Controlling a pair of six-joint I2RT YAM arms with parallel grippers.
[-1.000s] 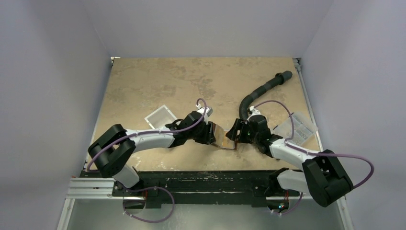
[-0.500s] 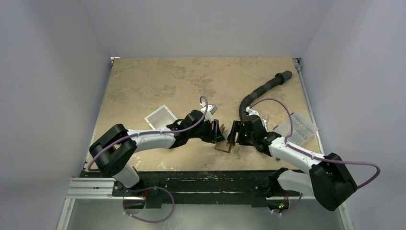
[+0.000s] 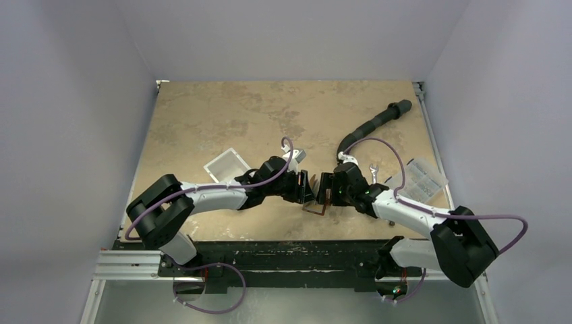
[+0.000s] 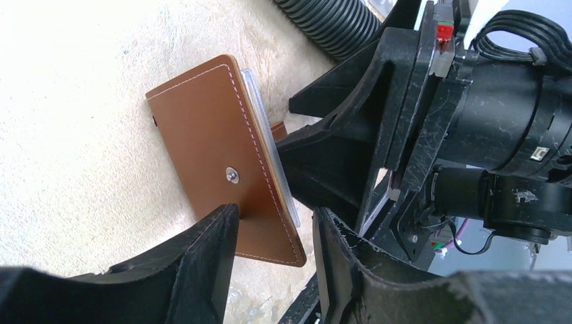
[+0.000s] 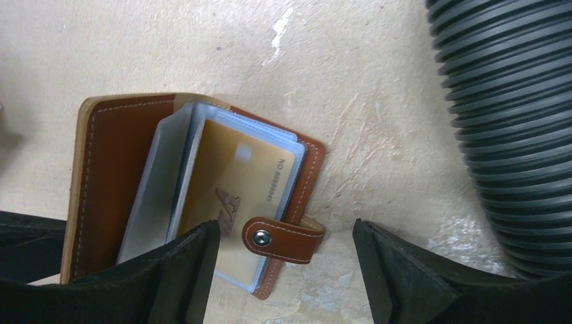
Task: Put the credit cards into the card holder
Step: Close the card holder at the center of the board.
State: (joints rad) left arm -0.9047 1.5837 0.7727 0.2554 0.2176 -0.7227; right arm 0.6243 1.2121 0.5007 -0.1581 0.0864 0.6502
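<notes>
Card holder [image 5: 108, 148] sits near-centre on the table [image 3: 222, 115], open, boxed in between the two grippers: left gripper [image 4: 275, 214] on its left, right gripper [image 5: 284, 229] on its right. Left-side cover flap stands up and the clear sleeves [image 5: 152, 182] are fanned out. One gold card [image 5: 236, 189] is already in the front sleeve, with the snap strap [image 5: 283, 237] flopped across its near-right corner. Left gripper: jaws partly apart with the cover's edge in the gap and one finger against the outside of the leather. Can't tell from these views whether it's pinching or just propping. Right gripper: spread wide, empty, hovering directly above the strap end, a finger either side of it. No loose credit cards visible. They may be in the clear-and-white box [image 3: 226, 164] left of the holder by the left forearm, or in the clear packet [image 3: 423, 177] near the right edge; can't confirm. My read: the step is holding the holder open so a card can go in, task partway at best. To do it well, get a firm pinch on the cover with the left and tilt the flap well back so the sleeve mouths face the right arm. Right needs to back out carefully, since the two wrists are nearly touching and the black corrugated hose [image 5: 506, 121] lies just beside on the far right. The strap is the snag risk, so nudge it clear first. Feed the card edge-on, parallel to the sleeve mouth, into an empty sleeve rather than behind the gold one.
</notes>
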